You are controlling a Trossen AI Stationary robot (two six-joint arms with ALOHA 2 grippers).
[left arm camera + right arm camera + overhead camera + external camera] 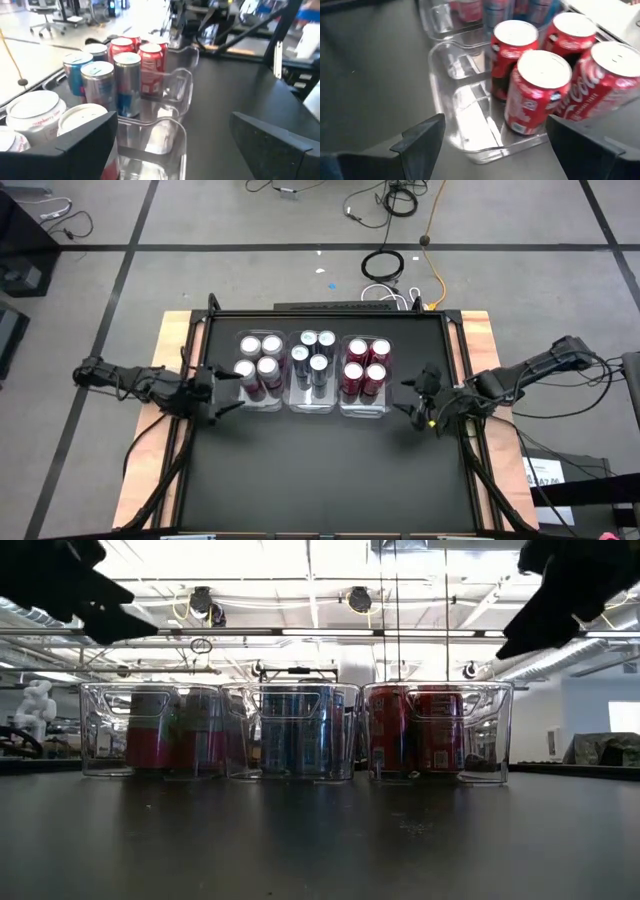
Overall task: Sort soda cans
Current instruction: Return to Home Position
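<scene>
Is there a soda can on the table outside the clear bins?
No, in the high view all soda cans sit inside the three clear bins.

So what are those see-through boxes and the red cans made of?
The boxes look like clear glossy plastic: cans show through the walls, rims glint. The red cans look like painted metal, probably aluminium, with bare silvery tops.

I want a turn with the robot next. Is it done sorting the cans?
Done: pink cans sit in the left bin, blue cans the center bin, red cans the right bin, four each. In hand: nothing; the left gripper and right gripper hang open beside the bins. Left: no can outside a bin, only the move home.
</scene>
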